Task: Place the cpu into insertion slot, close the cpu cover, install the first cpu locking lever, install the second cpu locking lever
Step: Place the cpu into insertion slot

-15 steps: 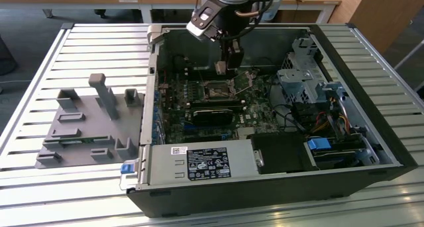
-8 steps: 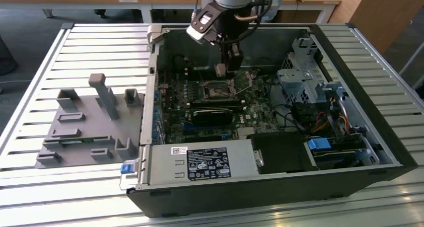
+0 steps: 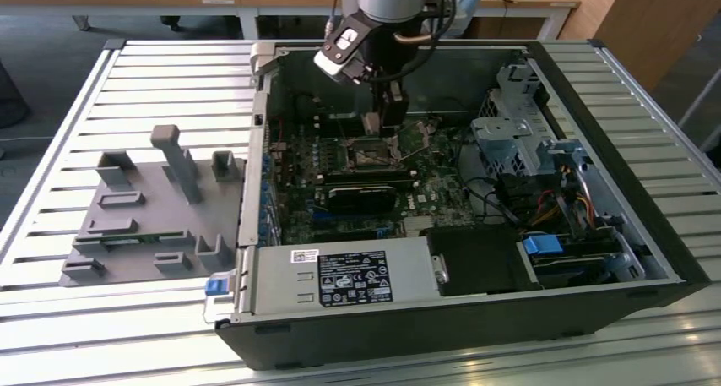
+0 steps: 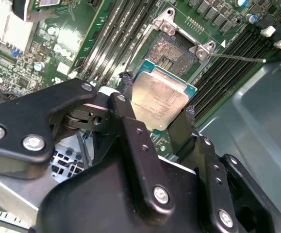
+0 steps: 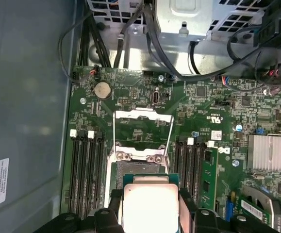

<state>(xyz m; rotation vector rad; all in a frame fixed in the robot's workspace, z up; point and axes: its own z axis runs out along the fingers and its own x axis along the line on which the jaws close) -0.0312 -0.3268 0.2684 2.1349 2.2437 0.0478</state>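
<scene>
**Chip on approach.** Inside an open computer case [image 3: 451, 331] on a slatted counter [image 3: 67, 318], a robot arm [image 3: 389, 6] hangs over the motherboard [image 5: 130, 90]. Its jaws are clenched on the cpu [image 4: 159, 103], pinching the chip by two opposite edges. The cpu rides in the air just short of the insertion slot [image 4: 173, 48], close above the board and not yet seated. The cpu cover [image 5: 142, 127] stands flipped open beyond the slot, and a thin locking lever [image 4: 237, 57] juts out to one side.

The chip looks light and stiff, a flat metal-topped square with slick faces, and its underside is likely fragile. The edges, where the jaws have it, seem the only safe hold. The slot's fine contacts would probably not forgive a skewed landing. From where I stand it is hard to make out whether the chip's corners line up with the slot.

Crowding the work are rows of memory slots [image 5: 87, 170] on both sides of the slot, a finned heatsink [image 5: 269, 153], a coin battery [image 5: 101, 90] and black cables [image 5: 156, 46] near the case wall. In the exterior view a black card [image 3: 360, 193] lies just beside the slot. A grey fixture [image 3: 147, 200] rests on the counter, well apart, on that view's left.
</scene>
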